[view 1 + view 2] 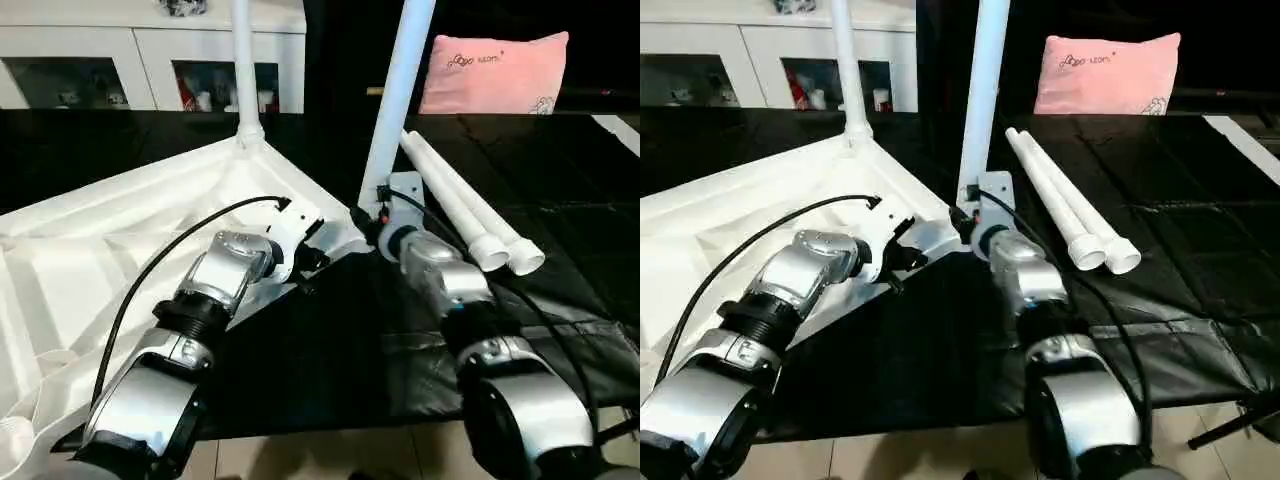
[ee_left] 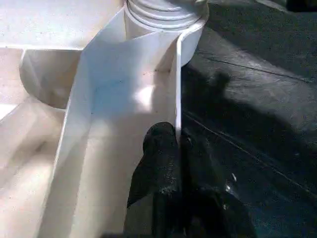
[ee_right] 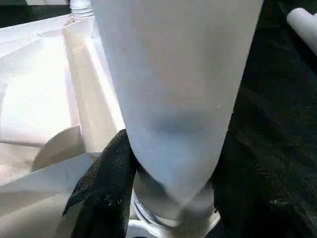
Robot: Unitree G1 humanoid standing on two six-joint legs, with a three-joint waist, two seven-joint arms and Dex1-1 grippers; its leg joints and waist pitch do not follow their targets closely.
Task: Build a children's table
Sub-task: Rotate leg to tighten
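The white tabletop (image 1: 120,240) lies upside down on black cloth, its ribbed underside showing. One white leg (image 1: 243,60) stands upright in its far corner socket. A second leg (image 1: 395,100) rises, slightly tilted, from the corner socket nearest my right arm. My right gripper (image 3: 171,163) is shut on this leg just above its ringed base, with a black finger (image 3: 106,183) on each side. My left gripper (image 2: 171,153) is shut on the tabletop's thin rim wall (image 2: 177,89) close to that same corner. Two loose legs (image 1: 470,215) lie side by side on the cloth to the right.
A pink pillow (image 1: 495,72) rests at the back right. A white glass-door cabinet (image 1: 150,60) stands behind the table at the back left. The black cloth (image 1: 560,200) ends at the front edge, with light floor (image 1: 330,455) below it.
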